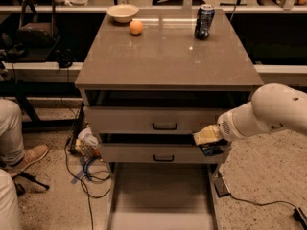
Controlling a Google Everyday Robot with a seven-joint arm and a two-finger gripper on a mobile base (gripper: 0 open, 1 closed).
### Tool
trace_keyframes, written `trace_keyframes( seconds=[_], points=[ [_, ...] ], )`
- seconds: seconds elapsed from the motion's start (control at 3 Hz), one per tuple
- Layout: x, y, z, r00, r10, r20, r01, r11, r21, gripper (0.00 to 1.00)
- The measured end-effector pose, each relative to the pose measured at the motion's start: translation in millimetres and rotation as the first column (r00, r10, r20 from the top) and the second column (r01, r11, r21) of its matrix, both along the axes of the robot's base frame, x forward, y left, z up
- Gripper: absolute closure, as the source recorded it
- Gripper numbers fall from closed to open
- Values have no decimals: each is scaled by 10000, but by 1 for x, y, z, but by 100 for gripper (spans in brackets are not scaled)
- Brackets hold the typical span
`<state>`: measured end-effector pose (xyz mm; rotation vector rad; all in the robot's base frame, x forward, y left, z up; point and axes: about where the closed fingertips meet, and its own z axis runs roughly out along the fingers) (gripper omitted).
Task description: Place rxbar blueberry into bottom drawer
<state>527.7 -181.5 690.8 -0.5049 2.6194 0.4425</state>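
1. We open on a speckled stone floor (268, 176) with a grey-beige cabinet (163, 56) standing in the middle of it, and a row of desks behind the cabinet.
2. Far left of the cabinet sits a person: a trouser leg (9, 126) and a tan shoe (31, 155) are all that shows.
3. At the cabinet's lower left corner, crumpled packaging (86, 140) lies on the floor with loose cables (88, 171) curling just below it.
4. On the cabinet's top, at the back left, there is a pale bowl (122, 12), with an orange (136, 27) just beside it towards the front.
5. Down the cabinet's front, the top drawer (144, 121) is shut, black handle centred. The middle drawer (129, 153) sits under it with a dark gap above its front.
6. At the foot of the cabinet the bottom drawer (160, 190) is pulled right out, a long shallow tray running towards the lower edge of the view.
7. Back right on the cabinet's top, a dark drink can (204, 21) stands upright.
8. At the right end of the cabinet's middle drawer front is the gripper (209, 139), its yellowish fingers (207, 134) closed on the rxbar blueberry (211, 150), whose dark blue wrapper peeks out beneath them. The bar is held in the air, above the bottom drawer's right wall, not in the tray.
9. Right of the cabinet, the white arm (271, 111) reaches in from the edge of the view.
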Motion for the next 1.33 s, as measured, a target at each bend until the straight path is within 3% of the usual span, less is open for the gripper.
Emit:
trace_keyframes(
  seconds=[0.33,0.67,1.0,1.33],
  points=[
    [0,0,0,10000,0,0,0,10000,0,100],
    [-2,5,-16,9987,386,-335,-375,9988,322,100],
    [-11,25,-54,9917,1074,-701,-967,9852,1417,100],
    [-28,59,-128,9685,2329,-881,-2001,9385,2812,100]
  ],
)
